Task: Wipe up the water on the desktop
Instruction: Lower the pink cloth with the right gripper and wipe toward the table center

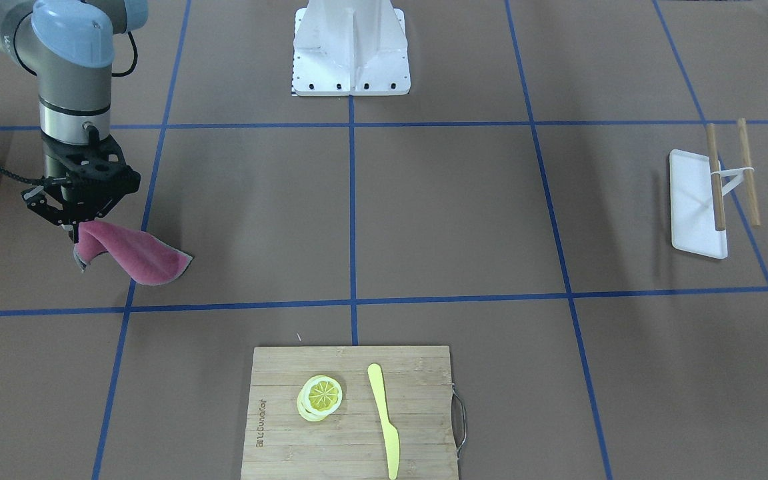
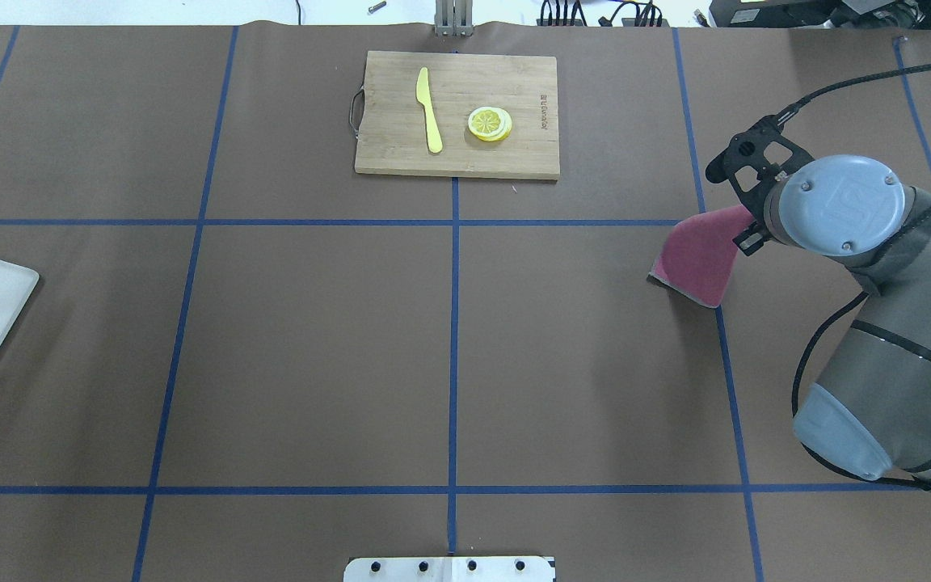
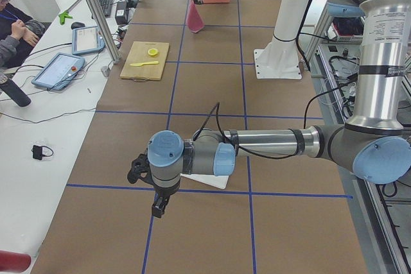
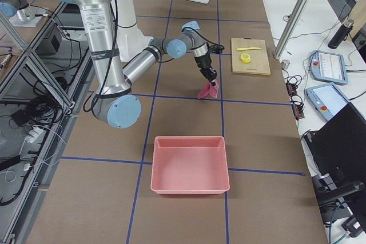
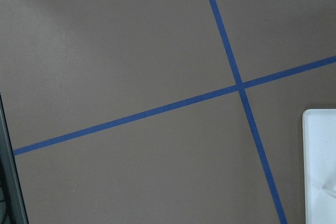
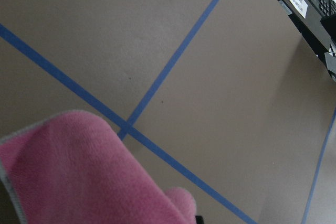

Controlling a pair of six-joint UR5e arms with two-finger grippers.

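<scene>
Looking from across the counter (image 1: 451,213), the pink cloth (image 1: 136,255) is seen hanging from the right pincer (image 1: 76,230), with its lower edge on or just above the brown surface beside a blue tape line (image 1: 352,220). No water can be made out, so the wrong square may be wiped. As only one corner is pinched, the cloth could bunch up or be pulled from the grip if it is pressed flat and dragged. The pincer is clamped on that folded corner.

From overhead, the cloth (image 2: 696,250) is shown spread toward the middle of the counter, well apart from the cutting board (image 2: 457,113).

From the left end, the left pincer (image 3: 157,208) is held high near the white tray (image 3: 205,181); how far its fingers are parted cannot be told.

From the right end, the pink bin (image 4: 190,164) is seen well apart from the cloth.

At the left wrist, only bare counter, crossed tape and a tray corner are shown.

At the right wrist, the cloth (image 6: 79,171) is seen above a tape crossing; the surface looks dry.
</scene>
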